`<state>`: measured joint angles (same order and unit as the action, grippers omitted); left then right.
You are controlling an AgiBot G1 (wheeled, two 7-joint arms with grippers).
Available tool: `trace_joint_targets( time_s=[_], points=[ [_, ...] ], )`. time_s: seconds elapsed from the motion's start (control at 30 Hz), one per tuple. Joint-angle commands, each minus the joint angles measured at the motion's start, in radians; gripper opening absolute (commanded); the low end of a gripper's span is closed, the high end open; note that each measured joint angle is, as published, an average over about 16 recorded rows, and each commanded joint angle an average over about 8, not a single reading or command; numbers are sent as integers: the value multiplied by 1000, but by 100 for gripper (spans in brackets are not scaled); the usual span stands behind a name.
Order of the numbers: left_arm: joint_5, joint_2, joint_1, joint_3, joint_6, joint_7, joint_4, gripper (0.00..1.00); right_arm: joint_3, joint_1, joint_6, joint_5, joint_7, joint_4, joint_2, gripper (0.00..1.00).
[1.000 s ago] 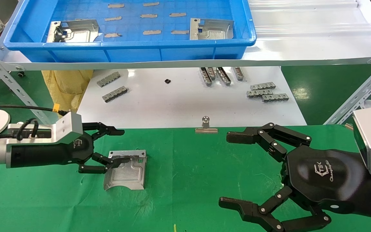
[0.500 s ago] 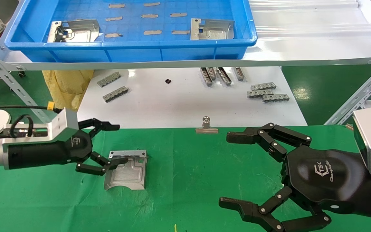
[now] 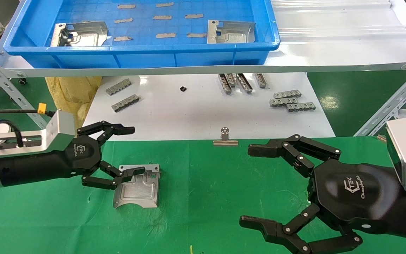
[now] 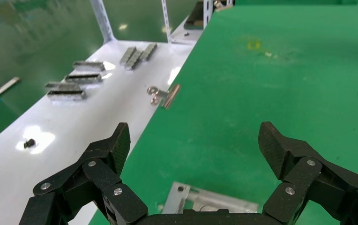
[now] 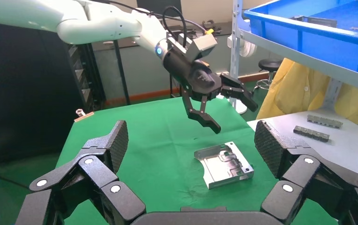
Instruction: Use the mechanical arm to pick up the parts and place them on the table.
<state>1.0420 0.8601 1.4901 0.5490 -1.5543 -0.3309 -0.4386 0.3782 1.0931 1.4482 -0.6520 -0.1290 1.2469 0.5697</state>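
Observation:
One silver part [image 3: 137, 186] lies flat on the green cloth table [image 3: 206, 183], left of centre. My left gripper [image 3: 132, 151] is open and empty well above the part's left edge, not touching it. In the left wrist view the part [image 4: 205, 204] shows below the open gripper [image 4: 194, 140]. The right wrist view shows the part [image 5: 224, 164] with the left gripper [image 5: 233, 115] hanging over it. My right gripper [image 3: 250, 186] is open and empty high over the cloth at the right, as the right wrist view [image 5: 191, 140] also shows. Two more parts [image 3: 79, 34] [image 3: 229, 31] lie in the blue tray [image 3: 146, 56].
The blue tray sits on a white shelf at the back, with small grey strips inside. Grey slotted bars [image 3: 291, 100] lie on the white tabletop [image 3: 196, 113] behind the cloth. A silver binder clip [image 3: 225, 138] holds the cloth's far edge.
My left gripper has moved up, away from the part on the cloth, and opened wider. The part stays put. The right arm has not moved.

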Motion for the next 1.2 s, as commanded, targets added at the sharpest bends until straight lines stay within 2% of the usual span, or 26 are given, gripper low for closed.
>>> trace_joint_targets(
  time_s=[0.03,1.2],
  points=[
    [-17,-13,-22,-14,3,28,-45,100,0,0,0,0,0,0,0,100],
    [-301,-241,-402,-260,57,501,-818,100,0,0,0,0,0,0,0,100]
  ],
)
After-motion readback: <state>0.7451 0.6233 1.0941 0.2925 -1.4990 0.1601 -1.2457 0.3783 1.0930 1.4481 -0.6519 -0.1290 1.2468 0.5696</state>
